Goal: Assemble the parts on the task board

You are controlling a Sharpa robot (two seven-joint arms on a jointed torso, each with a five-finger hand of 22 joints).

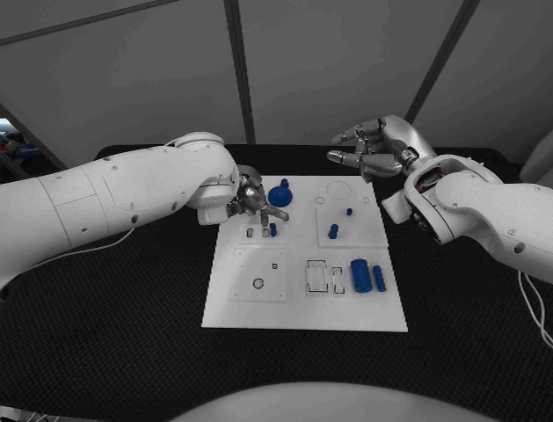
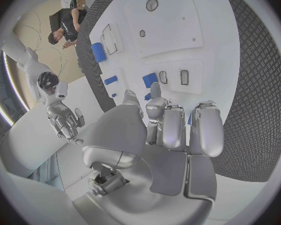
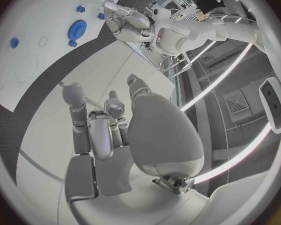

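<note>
The fat blue cylinder (image 1: 360, 274) at 4 o'clock on the task board (image 1: 304, 308) looks small, hard, light — pinch its sides — while farther off the left hand (image 1: 253, 204) hovers at 11, grip unclear, and the right hand (image 1: 375, 148) hangs empty, fingers loosely curled.

Under my work lies the black bench (image 1: 112, 352), its top covered in a fine textured weave that shows as a raised diamond pattern in my left wrist view (image 2: 256, 75). Behind the bench stand pale grey wall panels (image 1: 124, 79), split by dark seams (image 1: 238, 70) that run up and lean apart from one another. A thin white cable (image 1: 539, 321) loops over the bench top on my right side, near the bench's edge. In my right wrist view long bright light strips (image 3: 209, 85) curve overhead, and beside them sits a square vent grille (image 3: 235, 103) in the ceiling.
</note>
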